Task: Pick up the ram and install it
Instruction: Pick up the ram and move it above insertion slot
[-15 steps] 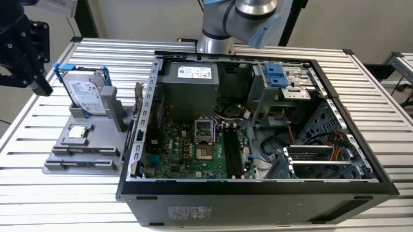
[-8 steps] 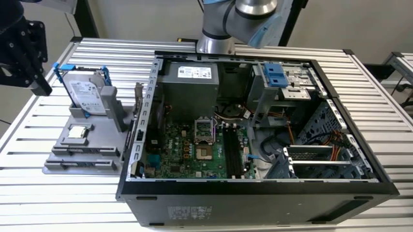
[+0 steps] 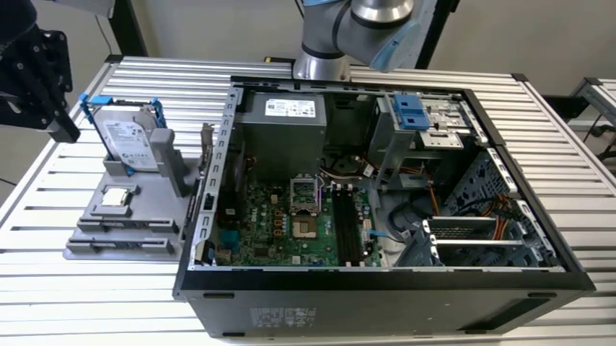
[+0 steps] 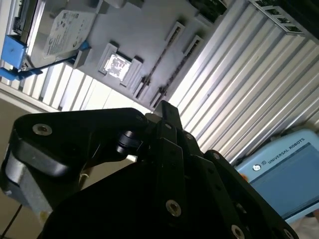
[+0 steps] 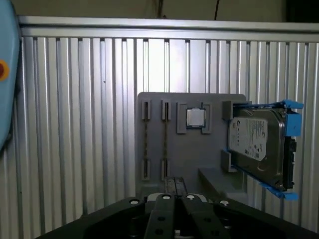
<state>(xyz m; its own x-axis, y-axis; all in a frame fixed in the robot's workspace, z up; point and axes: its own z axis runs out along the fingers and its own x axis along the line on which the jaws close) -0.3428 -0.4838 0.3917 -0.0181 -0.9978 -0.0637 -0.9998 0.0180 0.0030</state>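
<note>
Ram (image 5: 163, 142) stands on edge in a slot of the grey holder (image 5: 192, 154) in the first wrist view, with a second stick (image 5: 145, 142) just beside it. Its long axis runs straight away from the fingers (image 5: 168, 188), which sit close together and hold nothing. It lies ahead of them, slightly toward the side away from the hard drive (image 5: 256, 144).

In the second wrist view the ram lies beyond the fingertip (image 4: 164, 110), apart from it.

In the exterior view the holder rests on the table (image 3: 97, 303) at the exterior view's left of the open computer case (image 3: 385, 280), well apart from the board's long slots (image 3: 345, 223).
</note>
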